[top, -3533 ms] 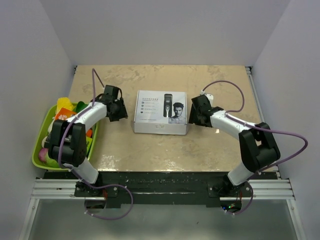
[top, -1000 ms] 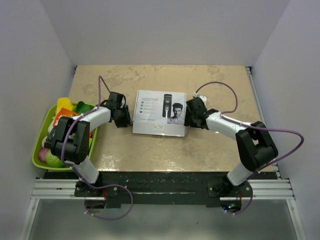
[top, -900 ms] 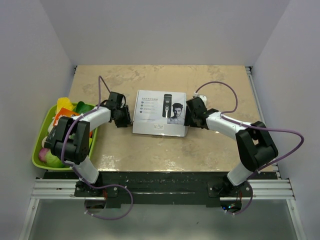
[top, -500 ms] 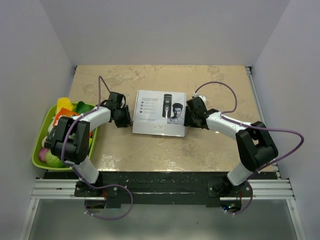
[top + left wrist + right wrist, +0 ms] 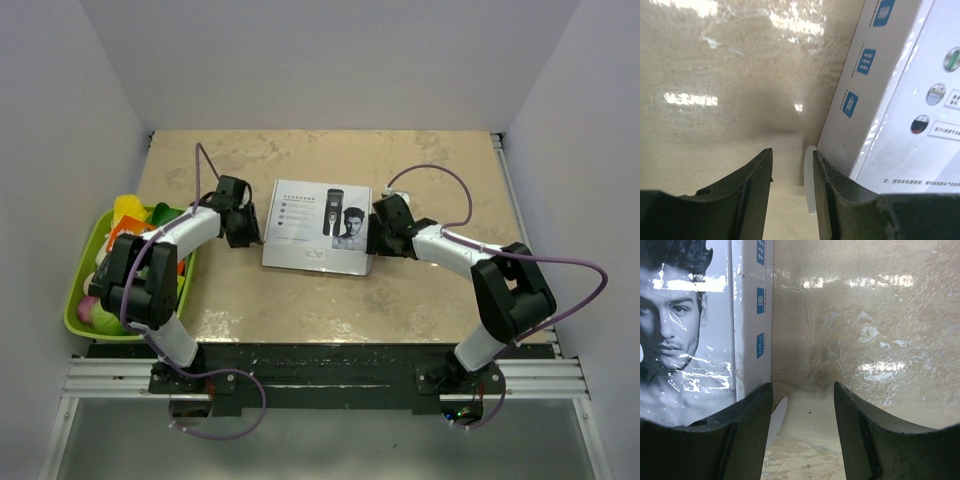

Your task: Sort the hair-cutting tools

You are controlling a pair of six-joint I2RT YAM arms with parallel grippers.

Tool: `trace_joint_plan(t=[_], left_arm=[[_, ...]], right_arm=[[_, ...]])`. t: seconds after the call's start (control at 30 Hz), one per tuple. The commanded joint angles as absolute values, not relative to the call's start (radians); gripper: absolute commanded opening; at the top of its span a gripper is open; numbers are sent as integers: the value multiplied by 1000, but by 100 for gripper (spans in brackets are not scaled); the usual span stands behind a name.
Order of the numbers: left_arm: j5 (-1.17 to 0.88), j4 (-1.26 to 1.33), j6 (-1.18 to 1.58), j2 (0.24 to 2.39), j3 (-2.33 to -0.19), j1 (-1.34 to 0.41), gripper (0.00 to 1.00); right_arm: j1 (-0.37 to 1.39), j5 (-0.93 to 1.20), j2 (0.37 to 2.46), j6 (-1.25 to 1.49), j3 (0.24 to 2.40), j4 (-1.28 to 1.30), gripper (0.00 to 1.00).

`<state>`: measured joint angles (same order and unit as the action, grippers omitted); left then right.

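No clipper, comb attachment or cord shows; only a printed clipper picture on the lid of the closed white box point(image 5: 318, 226) at mid-table. My left gripper point(image 5: 250, 228) is open and low at the box's left side; in the left wrist view point(image 5: 792, 155) its right finger point(image 5: 840, 200) lies against the box wall point(image 5: 900, 100), next to a small white tab point(image 5: 810, 185). My right gripper point(image 5: 372, 238) is open at the box's right side; in the right wrist view point(image 5: 802, 390) its left finger point(image 5: 740, 430) is by the box wall point(image 5: 747, 315), with a white tab point(image 5: 777, 420) beside it.
A green tray point(image 5: 75, 300) of colourful packets and fruit stands at the table's left edge beside my left arm. Purple cables loop above both arms. White walls close in the table at the back and both sides.
Since 3.5 s ago both grippers have closed in on the box's sides. In the last half second the box has slid and turned slightly left, and my left wrist has shifted a little farther back.
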<state>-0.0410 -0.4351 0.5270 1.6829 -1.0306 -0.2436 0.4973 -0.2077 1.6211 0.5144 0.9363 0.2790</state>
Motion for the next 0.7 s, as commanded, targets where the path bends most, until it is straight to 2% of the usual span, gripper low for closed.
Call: trace_joint_plan(t=[0.0, 0.33, 0.67], left_arm=[[38, -448, 492, 1697, -1110, -247, 43], [37, -434, 472, 1776, -1158, -242, 43], [-46, -411, 482, 1733, -1095, -244, 43]], right_arm=[[505, -175, 1608, 511, 922, 256, 56], [503, -172, 1601, 506, 919, 253, 56], [505, -164, 1601, 506, 917, 258, 56]])
